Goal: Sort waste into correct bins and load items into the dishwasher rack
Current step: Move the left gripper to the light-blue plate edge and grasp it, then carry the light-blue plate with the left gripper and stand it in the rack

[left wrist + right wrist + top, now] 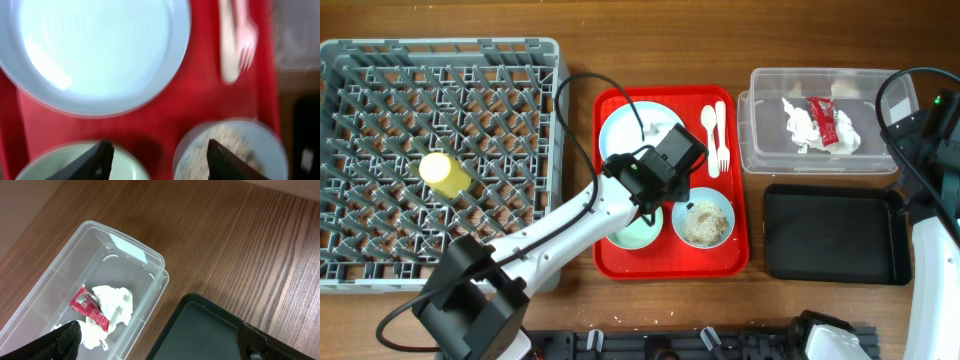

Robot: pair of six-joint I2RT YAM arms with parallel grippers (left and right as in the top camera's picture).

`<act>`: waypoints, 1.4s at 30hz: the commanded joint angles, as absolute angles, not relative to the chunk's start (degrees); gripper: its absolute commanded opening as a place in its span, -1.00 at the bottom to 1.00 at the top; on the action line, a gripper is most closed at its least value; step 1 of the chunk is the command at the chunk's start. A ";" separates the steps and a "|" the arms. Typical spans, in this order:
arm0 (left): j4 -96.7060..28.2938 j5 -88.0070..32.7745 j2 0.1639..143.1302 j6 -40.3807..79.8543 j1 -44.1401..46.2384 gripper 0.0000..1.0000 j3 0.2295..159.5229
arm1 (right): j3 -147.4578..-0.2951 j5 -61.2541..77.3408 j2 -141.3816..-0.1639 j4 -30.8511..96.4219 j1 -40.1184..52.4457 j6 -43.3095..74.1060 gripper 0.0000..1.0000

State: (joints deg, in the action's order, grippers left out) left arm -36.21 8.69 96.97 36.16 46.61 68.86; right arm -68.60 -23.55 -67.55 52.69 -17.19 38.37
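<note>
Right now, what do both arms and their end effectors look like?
The left arm is white tubular links with black joint housings and a thin black cable looping off it. The left end effector has two dark wedge-shaped fingers. The right arm matches: white link, black housing, black cable, plus a small green light. The right end effector is black too.

The rack (380, 120) is sitting at the left of the frame, the cup (444, 172) lying inside it. The serving tray (670, 262) is sitting at centre, carrying the plate (620, 140) at its upper left, the spoon (709, 125) and fork (722, 140) at its upper right, and the empty bowl (638, 235) and rice bowl (703, 222) side by side along its lower edge. The tub (765, 120) is sitting upper right, holding the napkin (802, 125) and packet (825, 122), with the flat bin (830, 235) lying just below it.
</note>
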 commanded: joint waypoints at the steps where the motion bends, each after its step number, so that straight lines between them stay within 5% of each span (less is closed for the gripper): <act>1: -28.45 13.58 97.51 32.71 46.74 0.21 68.88 | -68.51 -23.49 -67.66 52.58 -17.39 39.05 1.00; 9: -18.37 7.97 103.79 19.64 42.48 0.50 68.88 | -68.51 -23.49 -67.66 52.58 -17.39 39.03 1.00; 21: -10.70 5.17 115.15 13.87 41.67 0.36 68.88 | -68.51 -23.49 -67.66 52.58 -17.39 39.05 0.99; 25: -11.05 4.38 115.31 13.89 41.67 -0.01 68.88 | -68.51 -23.49 -67.66 52.58 -17.39 39.03 0.99; 29: -11.86 3.20 115.68 13.91 41.74 -0.88 68.88 | -68.51 -23.49 -67.66 52.58 -17.39 39.05 1.00; 42: -17.61 -5.10 88.31 18.70 36.34 -0.92 68.90 | -68.51 -23.49 -67.68 52.62 -17.39 39.03 1.00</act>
State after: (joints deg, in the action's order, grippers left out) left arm -15.94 -0.10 93.27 17.47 39.57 68.84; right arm -68.60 -23.55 -67.55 52.71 -17.19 38.37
